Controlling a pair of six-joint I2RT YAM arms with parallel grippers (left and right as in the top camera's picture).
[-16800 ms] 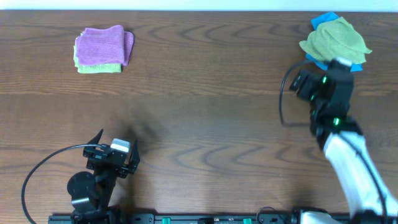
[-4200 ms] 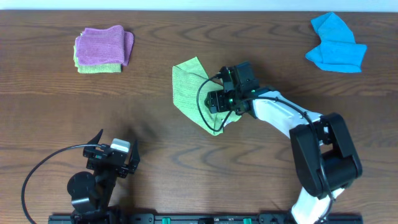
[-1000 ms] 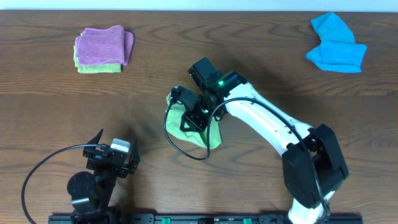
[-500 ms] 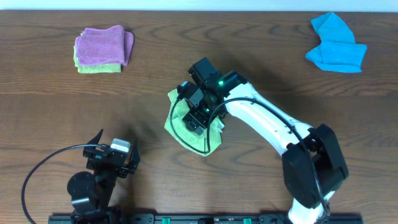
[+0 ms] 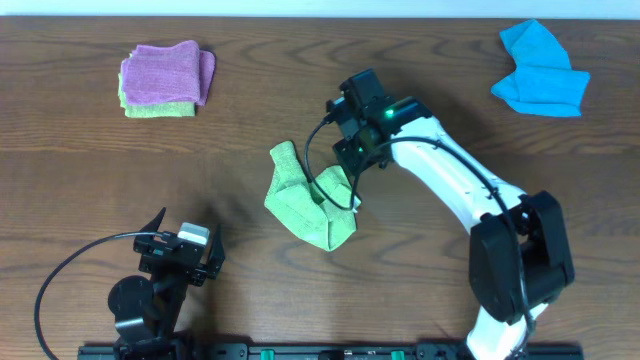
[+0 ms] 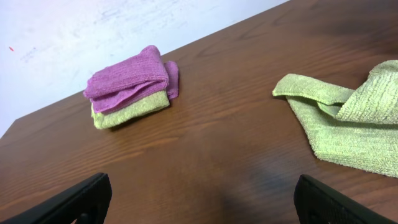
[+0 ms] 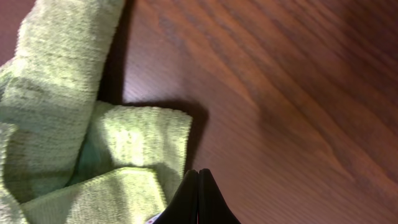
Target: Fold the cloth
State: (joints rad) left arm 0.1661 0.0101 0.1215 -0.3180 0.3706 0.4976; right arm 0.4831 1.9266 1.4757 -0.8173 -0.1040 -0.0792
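Note:
The cloth (image 5: 303,201) is a lime-green towel lying rumpled at the table's middle, partly doubled over itself, with one narrow corner pointing up-left. It also appears in the left wrist view, cloth (image 6: 348,121), at the right. My right gripper (image 5: 352,160) hangs at the cloth's upper right edge. In the right wrist view the right gripper (image 7: 198,173) has its fingers pressed together with nothing between them, just beside the cloth (image 7: 106,149). My left gripper (image 5: 186,262) rests at the near left, far from the cloth; the left gripper (image 6: 202,211) is open and empty.
A folded purple cloth (image 5: 166,72) lies on a folded green one (image 5: 160,109) at the far left; this stack (image 6: 130,84) also shows in the left wrist view. A bright blue cloth (image 5: 541,70) lies crumpled at the far right. A black cable loops off the left arm.
The right gripper let go of the cloth, drew back up and to the right, and shut empty. The cloth now lies uncovered and rumpled. The left arm has not moved.

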